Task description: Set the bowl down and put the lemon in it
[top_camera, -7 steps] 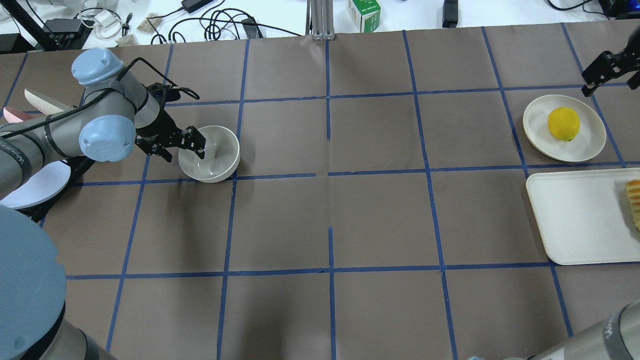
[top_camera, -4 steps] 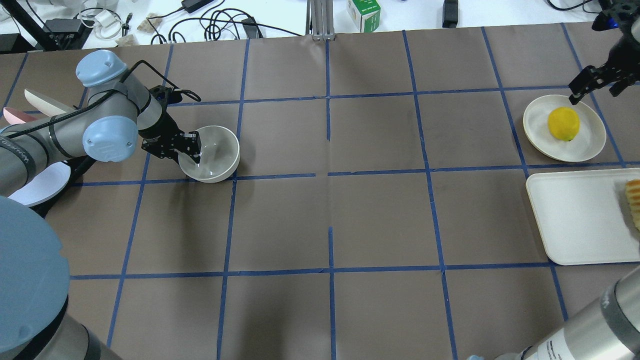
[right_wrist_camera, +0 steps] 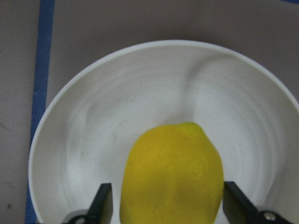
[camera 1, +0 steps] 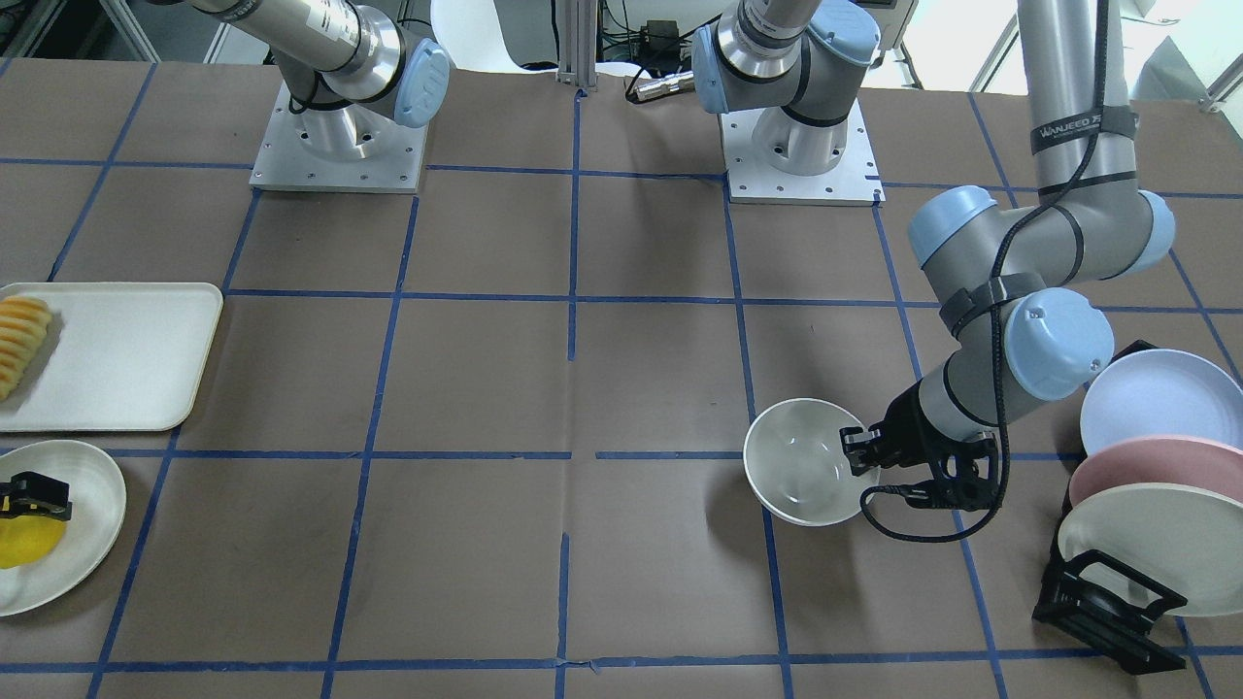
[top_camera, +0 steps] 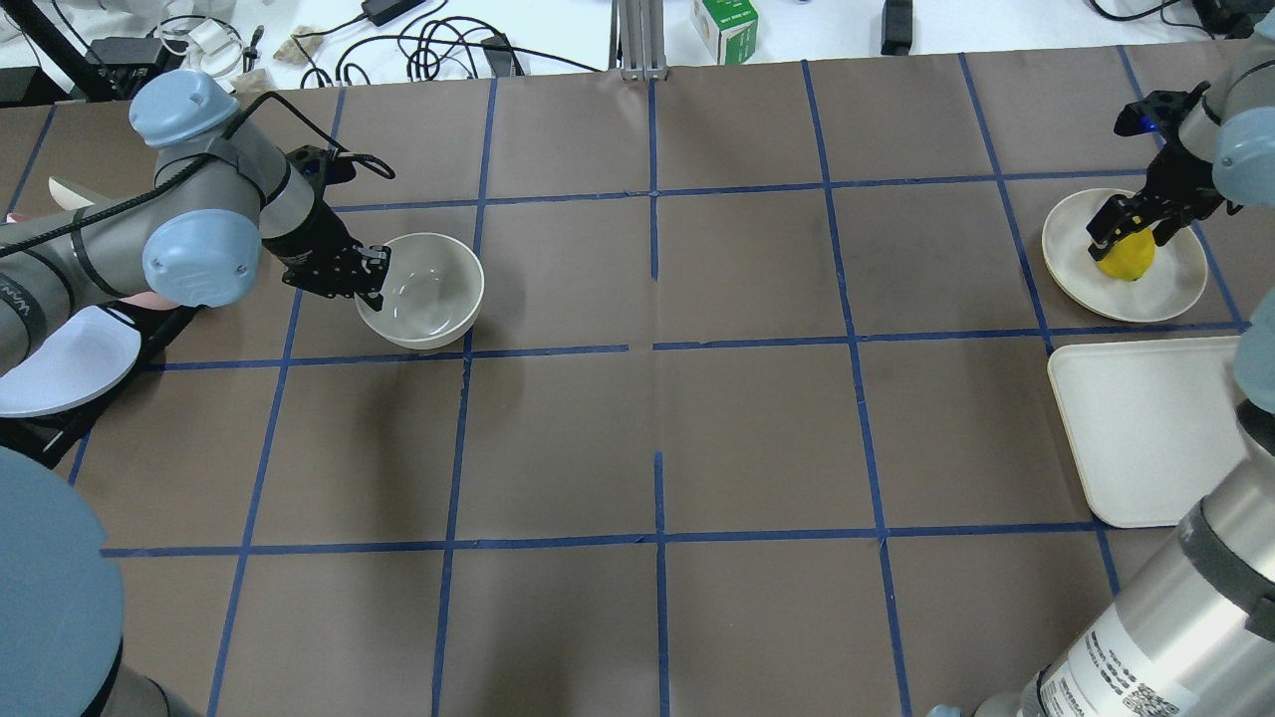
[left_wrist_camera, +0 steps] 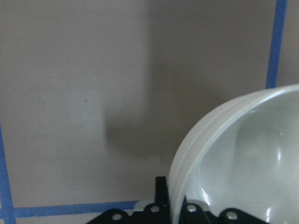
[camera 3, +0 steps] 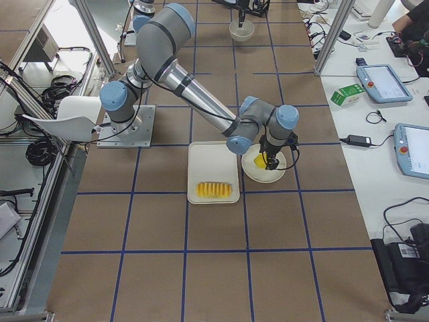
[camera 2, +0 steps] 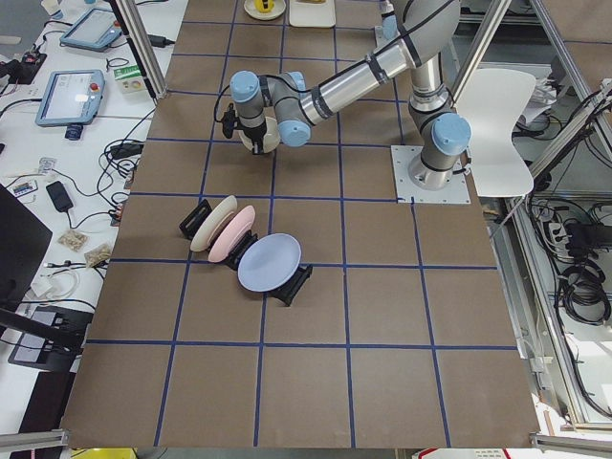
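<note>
Brown paper over the bench, ruled into large squares with blue tape. On the robot's left half, the glossy off-white bowl, open side up, just beside a tape line and well apart from the lemon; contact between its base and the paper not discernible. At the bowl's rim, on the side toward the dish rack, the left gripper, jaws closed on the rim with the bowl's wall pinched between them. In the rack, three pastel plates on edge: blue, pink and cream. Far off on the right half, the yellow lemon on a shallow white plate, with the right gripper lowered over it, jaws spread wide on either side of the fruit, a sliver of plate visible between one finger and the peel. Just beside the plate, a white tray with a ridged bread roll at one end. Two bolted metal base plates at the robot's edge of the bench. Beyond the far edge, a white worktop with tangled black cables and a green carton; behind the robot, a white chair.
</note>
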Robot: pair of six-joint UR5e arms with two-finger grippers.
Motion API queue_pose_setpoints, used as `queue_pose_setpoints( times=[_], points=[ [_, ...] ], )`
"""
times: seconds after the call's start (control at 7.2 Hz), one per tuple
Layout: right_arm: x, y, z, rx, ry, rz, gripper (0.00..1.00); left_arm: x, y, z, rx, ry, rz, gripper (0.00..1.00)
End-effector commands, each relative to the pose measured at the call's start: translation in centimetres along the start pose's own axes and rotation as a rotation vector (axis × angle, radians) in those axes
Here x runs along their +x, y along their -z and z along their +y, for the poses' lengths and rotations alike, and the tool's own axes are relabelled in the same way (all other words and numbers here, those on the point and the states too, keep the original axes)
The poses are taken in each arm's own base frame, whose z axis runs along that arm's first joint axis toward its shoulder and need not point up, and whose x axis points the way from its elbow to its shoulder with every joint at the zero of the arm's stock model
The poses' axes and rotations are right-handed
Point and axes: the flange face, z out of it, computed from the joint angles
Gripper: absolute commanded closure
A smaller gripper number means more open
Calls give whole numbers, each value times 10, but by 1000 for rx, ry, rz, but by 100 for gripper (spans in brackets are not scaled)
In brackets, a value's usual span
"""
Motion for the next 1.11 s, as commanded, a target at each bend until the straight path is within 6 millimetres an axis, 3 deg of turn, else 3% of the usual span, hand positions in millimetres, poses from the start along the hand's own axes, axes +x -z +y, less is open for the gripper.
queue_pose_setpoints(
  times=[0.0,0.14,0.28,0.56,0.69,0.83,0.97],
  points=[
    [0,-2,0,-7,-8,-5,76,70,-4,5,4,63,79,100],
    [-1,0,1,-9,-12,-7,80,119,-10,10,25,99,83,100],
    [0,24,2,2,-20,4,80,166,-16,19,46,118,88,100],
    [-33,149,45,17,-64,12,79,231,-43,41,29,80,85,100],
    [-56,198,70,22,-78,16,79,245,-57,43,46,104,91,100],
    [-76,224,89,16,-120,-2,79,246,-70,41,49,108,92,100],
    [-85,231,93,20,-122,-7,79,247,-73,41,46,107,90,75]
  ],
)
